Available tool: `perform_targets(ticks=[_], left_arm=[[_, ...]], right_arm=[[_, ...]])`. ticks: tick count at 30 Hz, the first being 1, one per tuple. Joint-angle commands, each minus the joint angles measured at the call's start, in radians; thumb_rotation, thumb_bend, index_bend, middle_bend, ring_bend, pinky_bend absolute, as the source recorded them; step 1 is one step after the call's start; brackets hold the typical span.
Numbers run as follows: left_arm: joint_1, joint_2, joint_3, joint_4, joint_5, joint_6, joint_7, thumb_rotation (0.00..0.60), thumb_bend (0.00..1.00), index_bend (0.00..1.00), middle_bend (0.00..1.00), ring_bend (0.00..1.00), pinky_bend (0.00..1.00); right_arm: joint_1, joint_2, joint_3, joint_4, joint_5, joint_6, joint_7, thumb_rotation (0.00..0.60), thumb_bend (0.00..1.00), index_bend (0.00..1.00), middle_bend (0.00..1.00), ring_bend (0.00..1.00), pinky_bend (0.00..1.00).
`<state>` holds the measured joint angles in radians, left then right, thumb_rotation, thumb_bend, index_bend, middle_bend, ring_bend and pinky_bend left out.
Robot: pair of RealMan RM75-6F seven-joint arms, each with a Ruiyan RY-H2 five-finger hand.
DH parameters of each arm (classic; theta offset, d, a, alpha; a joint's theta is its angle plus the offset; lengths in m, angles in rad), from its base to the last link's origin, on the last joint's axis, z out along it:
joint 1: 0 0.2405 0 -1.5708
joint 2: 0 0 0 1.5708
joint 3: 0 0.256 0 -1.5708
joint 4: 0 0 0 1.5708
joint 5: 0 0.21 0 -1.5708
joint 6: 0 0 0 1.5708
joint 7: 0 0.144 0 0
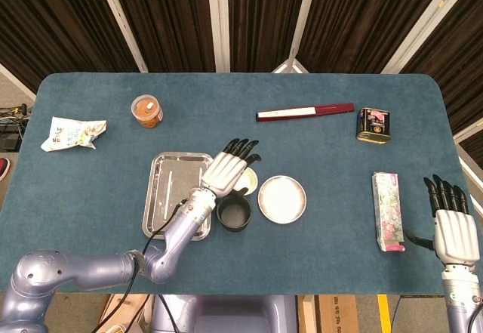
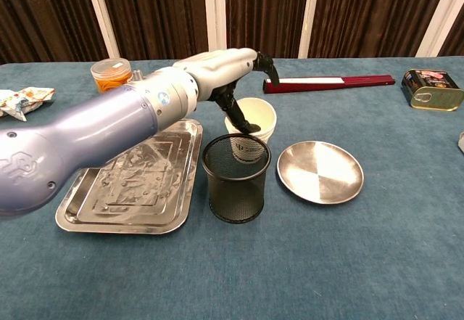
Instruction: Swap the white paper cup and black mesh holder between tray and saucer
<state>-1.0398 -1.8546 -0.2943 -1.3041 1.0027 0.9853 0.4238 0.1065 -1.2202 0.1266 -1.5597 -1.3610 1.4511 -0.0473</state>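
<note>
Starting at the left, we see the tray (image 2: 130, 182) lying bare on the counter (image 2: 377, 262), just left of and below our left hand (image 1: 224, 171). That hand's fingers (image 2: 239, 113) reach over the paper cup (image 2: 251, 120), which stands right under them; one dark fingertip seems to hook the near rim, and the cup looks tipped toward the hand, but we cannot tell whether it is truly gripped or only touched. The cup's long axis runs close to vertical, mouth up. Just in front of the fingers, on our side, stands the mesh holder (image 2: 235, 177), upright, mouth up, almost touching the cup. To the right of the fingers the saucer (image 2: 320, 171) lies bare beside the holder. Both task things sit on the counter between tray and saucer, so we judge neither placed yet. Far right, our right hand (image 1: 453, 229) rests well apart with its fingers straight, holding nothing; the left is plainly nearer.
</note>
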Motion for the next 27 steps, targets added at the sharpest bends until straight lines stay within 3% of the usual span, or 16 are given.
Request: perform_targets(ticks=[1,6,16,21,27], left_arm=[[0.003,0.002,0.004,-0.001,-0.002,-0.005,0.006,0.6,0.06,0.25,0.09,0.03,0.17],[0.006,0.003,0.011,0.003,-0.003,0.001,0.033,0.6,0.27,0.35,0.24,0.19,0.32],[0.014,-0.012,0.015,0.03,0.01,0.06,0.102,0.6,0.59,0.56,0.56,0.48,0.54],[0.017,-0.012,0.003,0.04,0.038,0.1,0.112,0.6,0.66,0.6,0.63,0.54,0.57],[0.035,0.027,-0.016,-0.01,0.052,0.132,0.113,0.6,0.67,0.61,0.64,0.55,0.57]], right_arm=[[0.0,0.0,-0.002,-0.001,-0.003,-0.001,0.002,0.6,0.0,0.0,0.0,0.0,0.0],[-0.001,0.0,0.001,-0.001,-0.004,0.001,0.008,0.6,0.0,0.0,0.0,0.0,0.0],[-0.002,0.0,-0.002,-0.001,-0.012,-0.001,0.014,0.6,0.0,0.0,0.0,0.0,0.0],[-0.002,-0.001,-0.001,0.001,-0.014,-0.001,0.02,0.6,0.0,0.0,0.0,0.0,0.0],[0.001,-0.004,-0.004,0.004,-0.016,-0.011,0.025,0.6,0.0,0.0,0.0,0.0,0.0]])
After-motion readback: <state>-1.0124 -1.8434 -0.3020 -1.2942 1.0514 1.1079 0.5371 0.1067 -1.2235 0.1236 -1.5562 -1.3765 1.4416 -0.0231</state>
